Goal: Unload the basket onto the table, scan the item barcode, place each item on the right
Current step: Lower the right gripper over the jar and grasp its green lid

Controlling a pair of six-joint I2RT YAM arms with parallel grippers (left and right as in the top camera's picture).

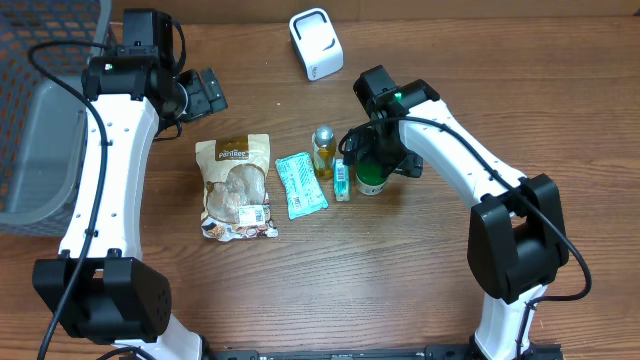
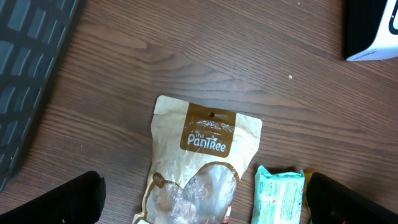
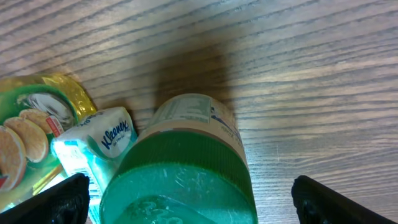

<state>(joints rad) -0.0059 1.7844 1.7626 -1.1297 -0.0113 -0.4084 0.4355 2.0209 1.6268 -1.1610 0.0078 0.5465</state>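
Trouble here would come from crowding. The right gripper (image 3: 198, 198) hangs with its jaws spread wide and nothing held. The green-lidded jar (image 3: 186, 168) stands directly beneath it, between its fingers. Just outside one finger lies the Kleenex pack (image 3: 102, 140), touching the jar or nearly so; the wrist view is too tight to tell. Closing low could pinch that pack as well, or tip the jar against it. A grasp across the label might also cover the barcode. The left gripper (image 1: 208, 92) is open too, above the Pantree pouch (image 2: 199, 162). The scanner (image 1: 315, 43) sits well beyond both.
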